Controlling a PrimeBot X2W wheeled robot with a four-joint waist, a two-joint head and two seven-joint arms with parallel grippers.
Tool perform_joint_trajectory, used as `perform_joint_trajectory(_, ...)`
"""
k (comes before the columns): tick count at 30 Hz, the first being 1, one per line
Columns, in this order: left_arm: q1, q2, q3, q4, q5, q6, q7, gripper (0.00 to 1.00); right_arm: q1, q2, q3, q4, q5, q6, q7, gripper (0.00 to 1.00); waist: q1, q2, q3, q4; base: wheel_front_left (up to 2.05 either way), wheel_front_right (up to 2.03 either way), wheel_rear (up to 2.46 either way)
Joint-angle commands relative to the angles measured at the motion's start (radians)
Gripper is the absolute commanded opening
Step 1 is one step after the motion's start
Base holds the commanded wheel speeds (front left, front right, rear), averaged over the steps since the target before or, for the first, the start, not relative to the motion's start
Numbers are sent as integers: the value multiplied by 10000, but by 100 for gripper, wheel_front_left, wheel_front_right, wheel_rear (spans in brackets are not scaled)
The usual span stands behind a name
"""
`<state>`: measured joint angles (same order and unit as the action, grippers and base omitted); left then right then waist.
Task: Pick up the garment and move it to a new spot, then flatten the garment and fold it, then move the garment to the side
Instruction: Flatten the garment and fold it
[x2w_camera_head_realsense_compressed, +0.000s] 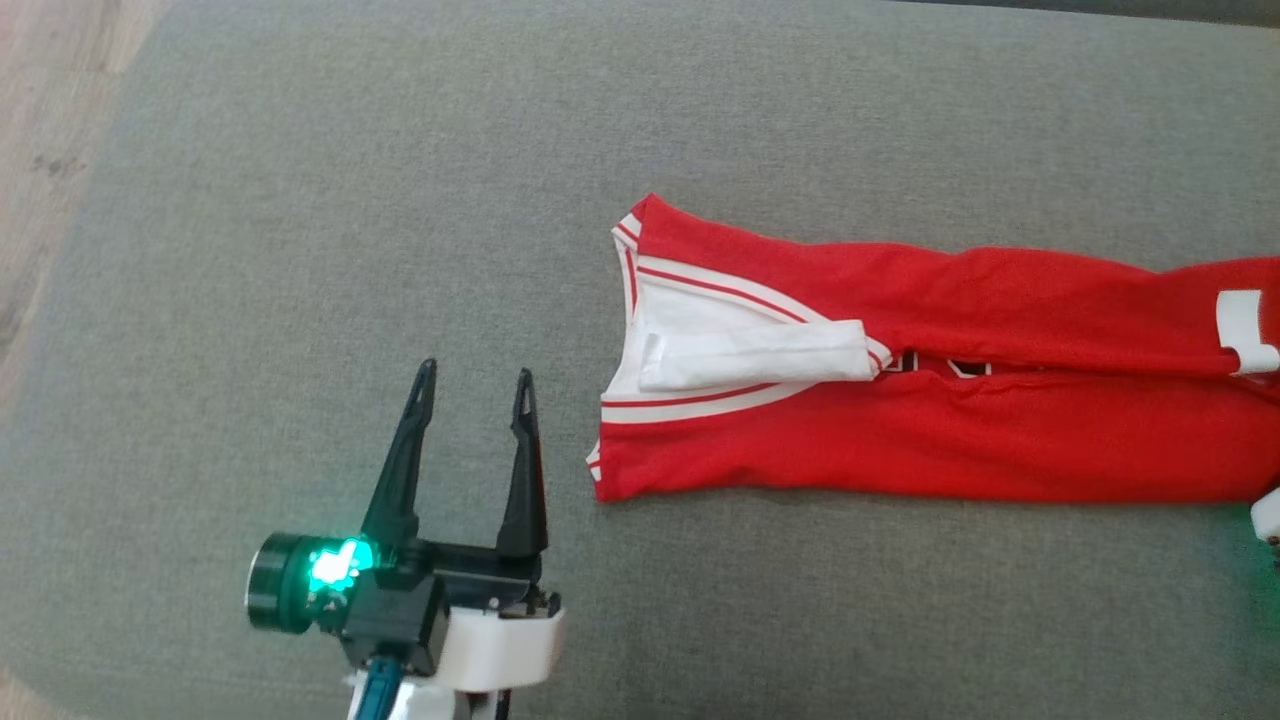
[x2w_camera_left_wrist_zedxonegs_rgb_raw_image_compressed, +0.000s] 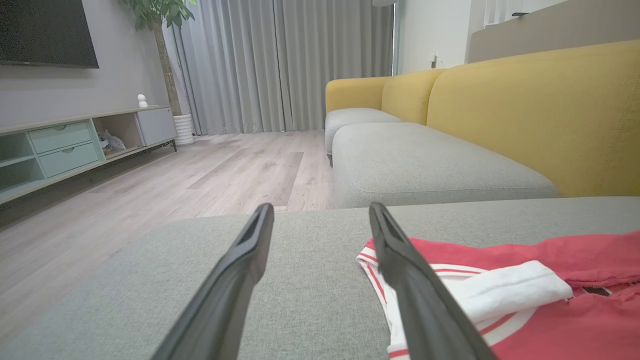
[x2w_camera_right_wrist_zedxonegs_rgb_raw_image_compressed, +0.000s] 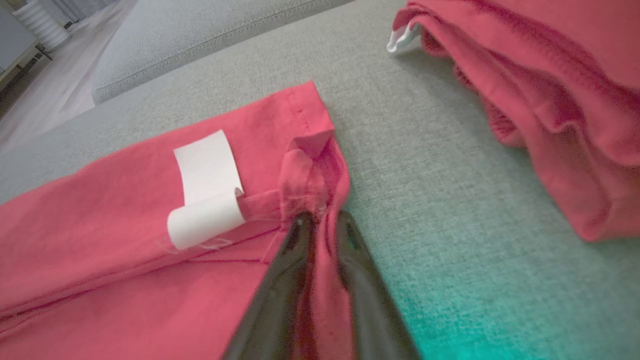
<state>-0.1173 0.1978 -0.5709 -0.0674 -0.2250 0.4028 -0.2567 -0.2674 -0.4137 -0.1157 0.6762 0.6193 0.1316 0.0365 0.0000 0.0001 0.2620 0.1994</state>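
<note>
Your jersey lies folded lengthways on the grey cushion. It is soft, light mesh that will sag. Your right gripper seems pinched on its hem corner. Your left gripper stands wide beside the collar end, so grip there.

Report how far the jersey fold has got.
Done: the garment lies flat on the grey cushion, long sides folded in to a strip. In hand: the right claw pinches its hem end; the left claw stands open beside the striped-trim end, apart. Left: probably a crosswise fold, then moving it aside.
</note>
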Motion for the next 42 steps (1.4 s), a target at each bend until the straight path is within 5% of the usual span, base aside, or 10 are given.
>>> perform_joint_trajectory(1,-7,-24,441,-250,121,-50,-50,100,36,-156,149,-174,52,-9,-57,0,0,-1,-25,-42,0,0,0)
perform_joint_trajectory(9,367,-318,1113,-119,539,-628,-51,100,168,-965,-260,-938,-51,-9,-479,0,0,-1,-298,-517,0,0,0)
perform_joint_trajectory(14,478,-440,1393,-70,749,-933,-51,100,-19,-778,-217,-2989,289,-9,-52,0,0,-1,-431,-772,0,0,0)
perform_joint_trajectory(23,542,-758,1593,160,970,-1451,-51,100,-162,1231,1575,-7246,583,-9,1500,0,0,-1,-567,-614,0,0,0)
perform_joint_trajectory(33,549,-1103,1631,392,1083,-1885,-51,100,-252,3398,4413,-6490,-38,-9,2095,0,0,-1,-610,237,0,0,0)
perform_joint_trajectory(34,567,-1154,1644,457,1089,-1949,-51,100,-235,3520,4837,-6043,-98,-9,2050,22,0,-1,-615,398,0,0,0)
perform_joint_trajectory(35,570,-1176,1658,481,1099,-1972,-51,100,-226,3556,4976,-5872,-91,-9,2009,80,0,-1,-622,463,0,0,0)
perform_joint_trajectory(36,581,-1196,1677,503,1102,-1992,-51,100,-225,3582,5065,-5768,-69,-9,1929,100,0,-1,-636,513,0,0,0)
perform_joint_trajectory(42,800,-1268,1954,540,1117,-1998,-51,100,-450,3628,4450,-6232,130,-9,1030,100,0,-1,-916,424,0,0,0)
